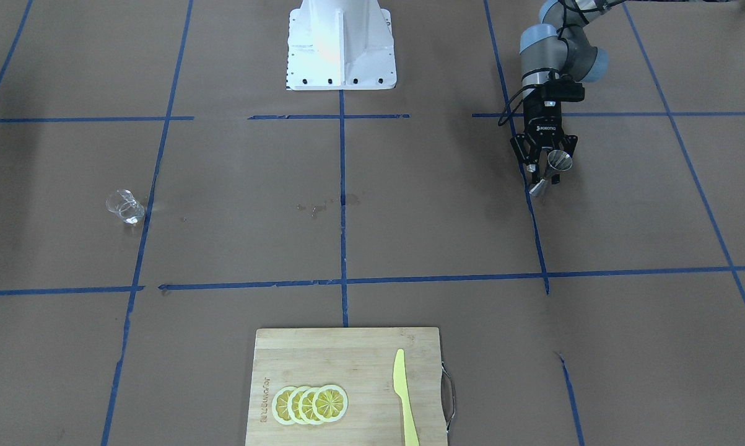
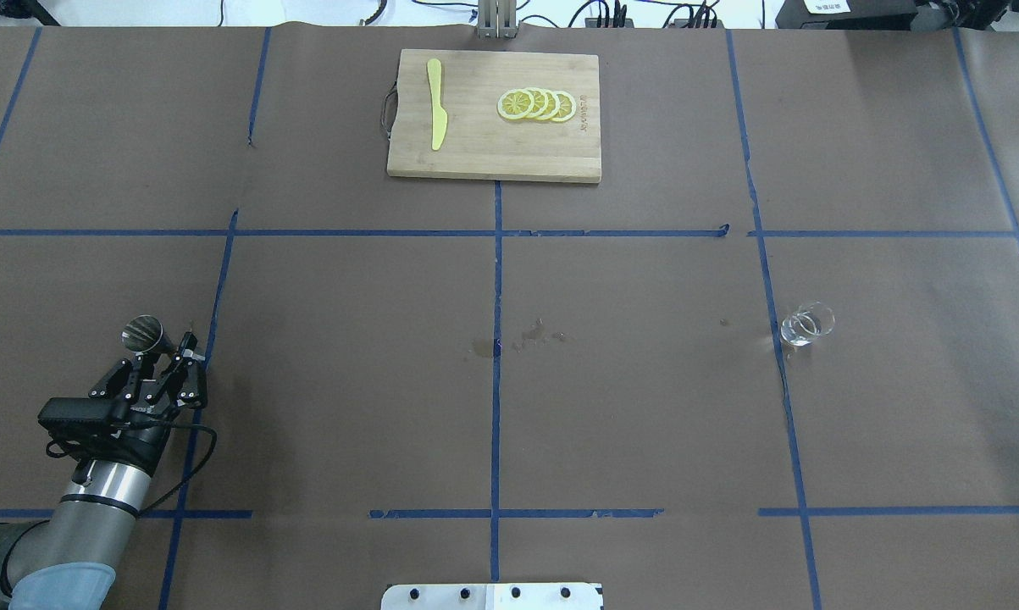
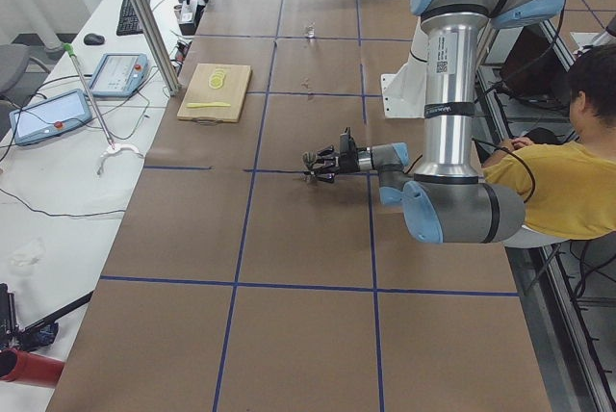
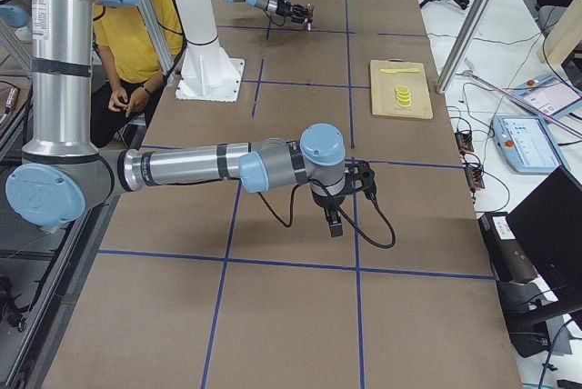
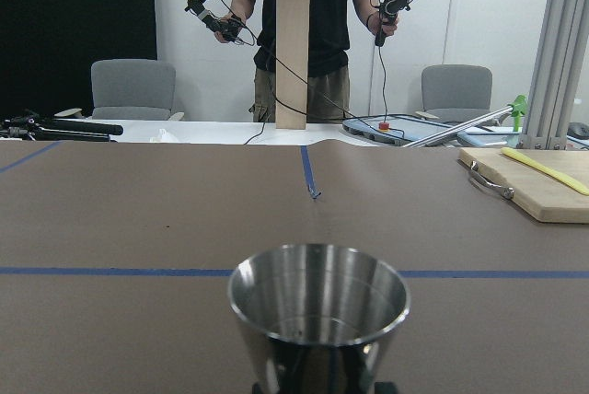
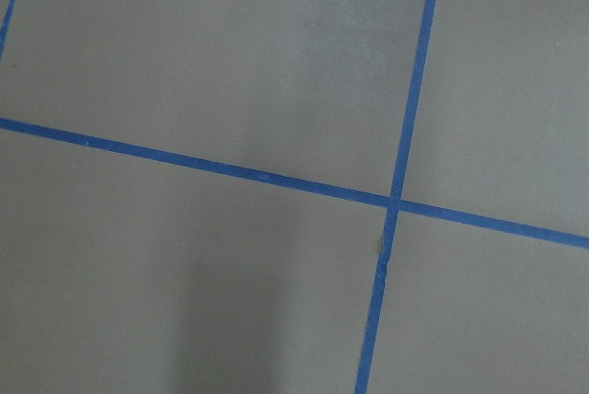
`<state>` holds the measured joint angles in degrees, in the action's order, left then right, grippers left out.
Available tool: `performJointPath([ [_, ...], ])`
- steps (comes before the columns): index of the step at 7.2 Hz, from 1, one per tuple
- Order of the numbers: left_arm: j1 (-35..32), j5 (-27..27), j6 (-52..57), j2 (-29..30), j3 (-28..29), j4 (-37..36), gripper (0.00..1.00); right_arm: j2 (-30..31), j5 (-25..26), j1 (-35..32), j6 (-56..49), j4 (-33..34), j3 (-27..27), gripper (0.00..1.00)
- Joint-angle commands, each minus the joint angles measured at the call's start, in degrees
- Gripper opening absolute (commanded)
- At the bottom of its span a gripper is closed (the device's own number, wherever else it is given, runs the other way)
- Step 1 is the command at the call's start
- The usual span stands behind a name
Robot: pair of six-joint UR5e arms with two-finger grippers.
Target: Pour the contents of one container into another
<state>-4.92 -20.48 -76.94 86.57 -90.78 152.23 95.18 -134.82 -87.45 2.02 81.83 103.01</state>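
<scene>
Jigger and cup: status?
Left gripper closing on jigger. Right gripper: state unclear, nowhere near cup. Cup on table, untouched. Board off the path between them.

I logged six views. Overhead: behind the white robot base (image 2: 492,596), faced forward, down. Front: opposite, steeply down; both shared the rectangular bamboo cutting board (image 2: 475,157). Sides: looked along the brown paper-covered table (image 3: 289,239). Left wrist: level, close behind the silver hourglass steel jigger (image 5: 317,316). Right wrist: close above blue tape lines (image 6: 391,201).

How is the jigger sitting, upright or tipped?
Upright. In the left wrist view the jigger stands mouth up with a level rim, the left claw closing around its waist.
</scene>
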Motion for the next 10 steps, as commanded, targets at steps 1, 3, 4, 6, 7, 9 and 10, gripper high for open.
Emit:
performJointPath([
  [1,-0.09,0.09,-0.05,0.09,-0.10,0.00,0.24,0.00,0.00,0.00,0.00,0.00,0.09,1.00],
  [3,-0.27,0.09,-0.05,0.09,-0.45,0.09,0.13,0.00,0.00,0.00,0.00,0.00,0.09,1.00],
  [4,-0.36,0.17,-0.05,0.09,-1.33,0.09,0.05,0.00,0.00,0.00,0.00,0.00,0.18,1.00],
  [6,-0.36,0.09,1.08,-0.17,-3.09,4.87,0.00,0.00,0.00,0.00,0.00,0.00,0.09,1.00],
  [7,-0.44,-0.09,14.32,-0.26,-2.92,12.23,0.00,-0.09,0.00,0.00,-0.09,0.00,0.09,1.00],
  [9,-0.44,-4.18,39.21,0.09,-2.65,33.92,0.00,-0.09,0.00,0.00,0.09,0.00,0.00,1.00],
  [10,-1.49,-6.66,47.42,0.18,-3.44,36.88,0.00,-0.09,0.00,0.00,0.09,0.00,-0.09,1.00],
])
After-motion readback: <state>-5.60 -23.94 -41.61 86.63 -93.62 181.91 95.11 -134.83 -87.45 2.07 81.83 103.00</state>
